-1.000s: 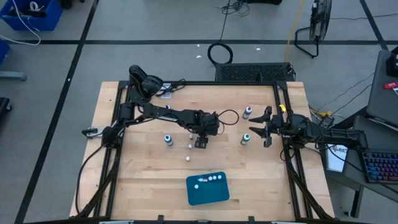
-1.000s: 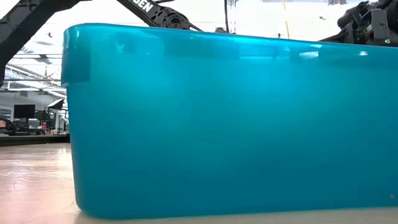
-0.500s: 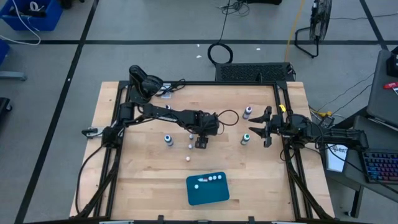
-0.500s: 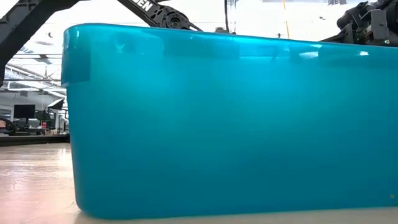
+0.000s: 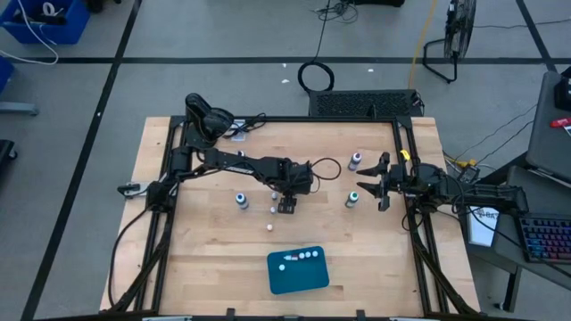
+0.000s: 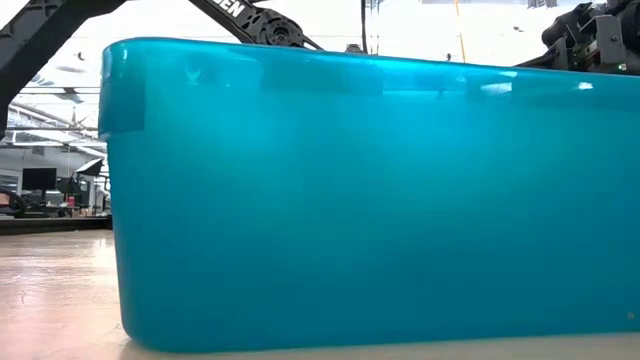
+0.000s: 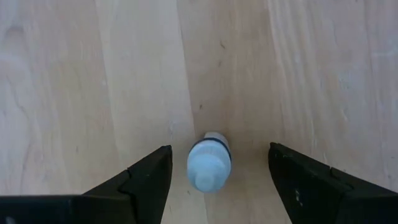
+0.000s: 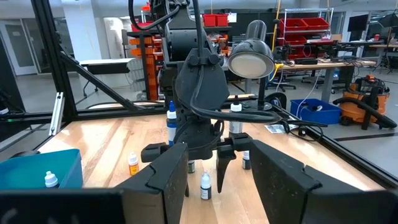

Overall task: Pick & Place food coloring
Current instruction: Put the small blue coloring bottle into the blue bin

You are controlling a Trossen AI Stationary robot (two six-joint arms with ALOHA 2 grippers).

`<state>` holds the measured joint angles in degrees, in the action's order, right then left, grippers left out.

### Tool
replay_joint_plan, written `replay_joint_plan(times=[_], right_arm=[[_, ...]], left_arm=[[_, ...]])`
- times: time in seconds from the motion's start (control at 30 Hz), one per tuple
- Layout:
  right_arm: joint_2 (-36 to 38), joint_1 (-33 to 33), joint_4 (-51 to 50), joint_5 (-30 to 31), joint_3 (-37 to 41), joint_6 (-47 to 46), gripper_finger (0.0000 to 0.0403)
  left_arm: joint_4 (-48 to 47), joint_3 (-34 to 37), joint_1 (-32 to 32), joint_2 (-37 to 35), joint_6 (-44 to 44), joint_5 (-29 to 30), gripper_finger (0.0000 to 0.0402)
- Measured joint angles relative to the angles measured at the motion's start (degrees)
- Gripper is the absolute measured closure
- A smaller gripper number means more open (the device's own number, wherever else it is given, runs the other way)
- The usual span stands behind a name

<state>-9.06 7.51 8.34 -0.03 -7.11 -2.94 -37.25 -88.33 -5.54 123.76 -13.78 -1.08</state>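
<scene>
A tiny whitish food coloring bottle (image 7: 209,163) stands upright on the wooden table, between the fingers of my left gripper (image 7: 221,177). That gripper is open, points down over the bottle at mid-table (image 5: 285,206), and touches nothing; the right wrist view shows the same bottle (image 8: 204,185) under it. Other food coloring bottles stand around: three tiny ones (image 5: 271,209) (image 5: 268,228), a blue one (image 5: 241,200), a green one (image 5: 352,198) and a purple one (image 5: 355,160). My right gripper (image 5: 379,183) waits open at the table's right side.
The teal tray (image 5: 298,270) lies near the table's front edge with several tiny bottles in it; its wall (image 6: 350,200) fills the low view. A black frame rail (image 5: 294,119) borders the table. Bare wood lies between the tray and the left gripper.
</scene>
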Motion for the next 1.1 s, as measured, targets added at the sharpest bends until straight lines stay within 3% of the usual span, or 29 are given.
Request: replay_joint_plan(times=[0.2, 0.63, 1.1], right_arm=[[-0.02, 0.00, 0.00, 0.00, 0.00, 0.00, 0.0243], [-0.02, 0.00, 0.00, 0.00, 0.00, 0.00, 0.0243], [-0.02, 0.00, 0.00, 0.00, 0.02, 0.00, 0.0243]], left_arm=[[0.78, 0.00, 0.00, -0.02, -0.84, 0.02, 0.0139], [1.09, 0.00, 0.04, -0.04, -0.83, -0.20, 0.0219], [-0.73, -1.51, 0.02, 0.04, -0.91, 3.05, 0.0220]])
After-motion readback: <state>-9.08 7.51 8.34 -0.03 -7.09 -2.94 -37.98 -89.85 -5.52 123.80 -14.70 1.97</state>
